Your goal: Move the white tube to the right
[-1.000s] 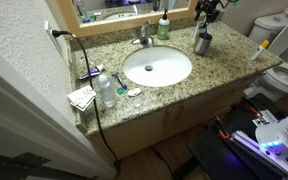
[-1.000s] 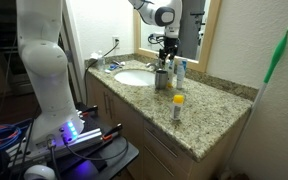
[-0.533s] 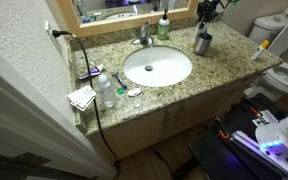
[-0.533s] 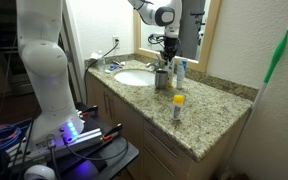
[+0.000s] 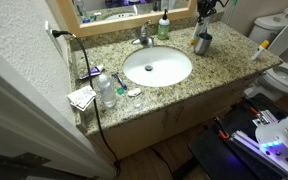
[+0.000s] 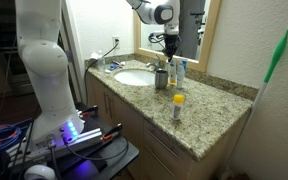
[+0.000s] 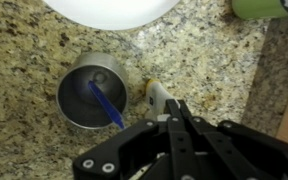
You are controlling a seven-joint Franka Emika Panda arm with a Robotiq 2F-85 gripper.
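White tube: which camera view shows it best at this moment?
The wrist view: the white tube pokes out from the closed gripper, beside the metal cup. In both exterior views it is too small to make out clearly.

We see a granite countertop [image 7: 24, 40] speckled tan, brown and black. Left of centre in the wrist view is a dull grey round metal cup [image 7: 84, 80] with a blue stick [image 7: 107, 104]. The slim white plastic tube [image 7: 157, 96] lies at centre, above the black gripper [image 7: 177, 118]. The oval sink [image 5: 157, 67] is white.
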